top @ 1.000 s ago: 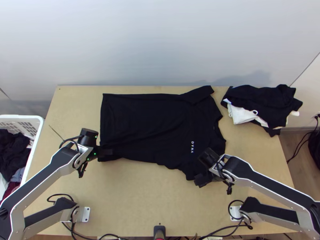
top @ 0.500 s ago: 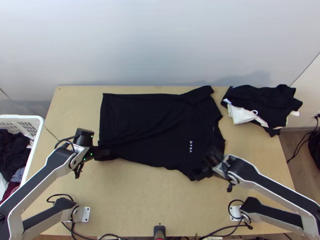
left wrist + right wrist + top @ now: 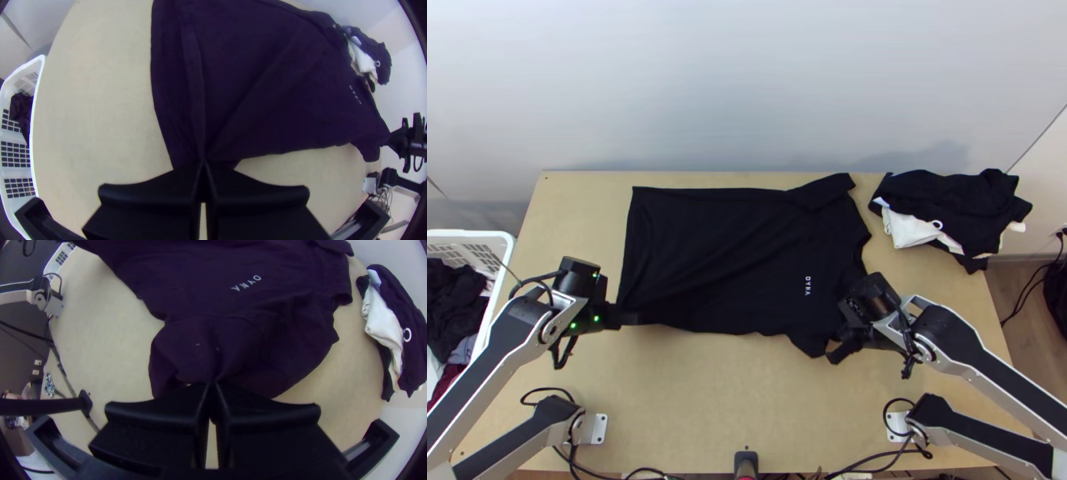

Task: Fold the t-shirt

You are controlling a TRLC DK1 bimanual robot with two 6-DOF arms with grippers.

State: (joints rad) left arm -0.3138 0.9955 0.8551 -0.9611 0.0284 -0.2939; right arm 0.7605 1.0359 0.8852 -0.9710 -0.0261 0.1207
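The t-shirt [image 3: 723, 256] lies spread on the table [image 3: 699, 400], and it has some soft creases. Your left gripper [image 3: 633, 318] is closed on its near hem corner. Your right gripper [image 3: 837, 354] is also closed, and it pinches the cloth at the near sleeve side. The clothes pile [image 3: 959, 204] sits beyond the collar.

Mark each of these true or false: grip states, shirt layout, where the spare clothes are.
1. The left gripper is shut on the shirt's near hem corner. True.
2. The right gripper is open, off the cloth. False: it is shut on the shirt's near sleeve end.
3. The shirt is already a neat, folded square. False: it lies mostly spread out.
4. A clothes pile sits at the table's far right corner. True.
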